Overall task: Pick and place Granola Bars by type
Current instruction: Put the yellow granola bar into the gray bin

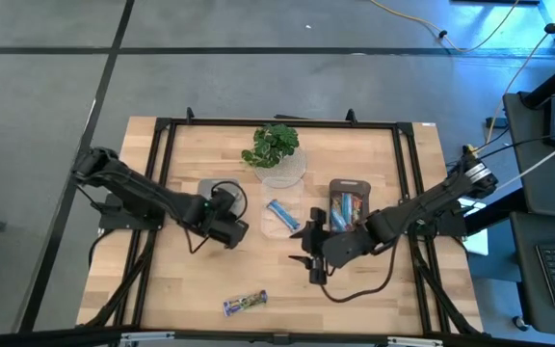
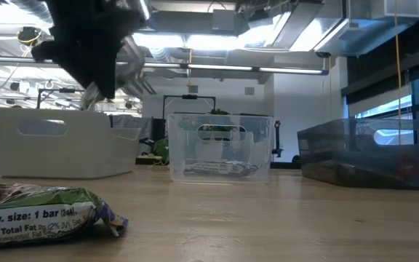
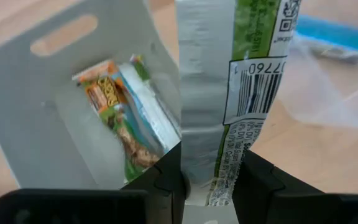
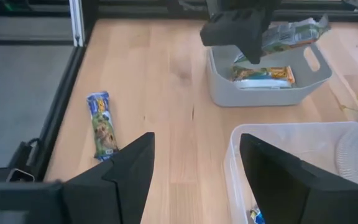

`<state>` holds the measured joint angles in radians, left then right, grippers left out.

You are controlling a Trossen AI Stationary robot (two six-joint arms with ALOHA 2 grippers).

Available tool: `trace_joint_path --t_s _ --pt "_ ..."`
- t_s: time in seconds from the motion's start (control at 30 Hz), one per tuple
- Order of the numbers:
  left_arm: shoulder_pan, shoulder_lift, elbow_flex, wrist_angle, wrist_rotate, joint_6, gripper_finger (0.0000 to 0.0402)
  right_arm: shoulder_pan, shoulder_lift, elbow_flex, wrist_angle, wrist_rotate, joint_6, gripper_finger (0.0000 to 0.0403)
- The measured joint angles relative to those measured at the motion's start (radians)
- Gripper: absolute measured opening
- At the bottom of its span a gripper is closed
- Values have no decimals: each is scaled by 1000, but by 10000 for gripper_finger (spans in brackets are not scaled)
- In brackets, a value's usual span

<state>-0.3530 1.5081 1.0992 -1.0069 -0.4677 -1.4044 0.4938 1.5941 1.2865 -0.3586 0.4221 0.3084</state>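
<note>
Left wrist view is showing the left arm's fingers (image 3: 207,186) pinching one end of a green granola bar (image 3: 241,81), dangling it over the white bin (image 3: 55,93), where an orange-green bar (image 3: 120,118) is already lying. Those foil wrappers are looking light, crinkly and slick, so I'm guessing the crimped end seam is the safest spot to grab. Right fingers (image 4: 194,171) are hanging spread and empty above the counter (image 4: 166,81), with a blue-ended bar (image 4: 101,124) lying loose nearby. A blue bar (image 1: 279,209) is sitting in the clear bin (image 1: 297,227).
</note>
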Motion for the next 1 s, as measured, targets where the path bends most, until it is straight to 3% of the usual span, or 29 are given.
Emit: trace_joint_path --t_s 0.3,0.77,1.0 --pt "53 104 0 -51 147 -26 93 0 6 0 1 -3 1 239" --pt "61 180 0 -49 149 -75 101 0 6 0 -1 -6 2 239" --pt "61 175 0 -51 146 -75 135 0 6 0 -2 -6 2 239"
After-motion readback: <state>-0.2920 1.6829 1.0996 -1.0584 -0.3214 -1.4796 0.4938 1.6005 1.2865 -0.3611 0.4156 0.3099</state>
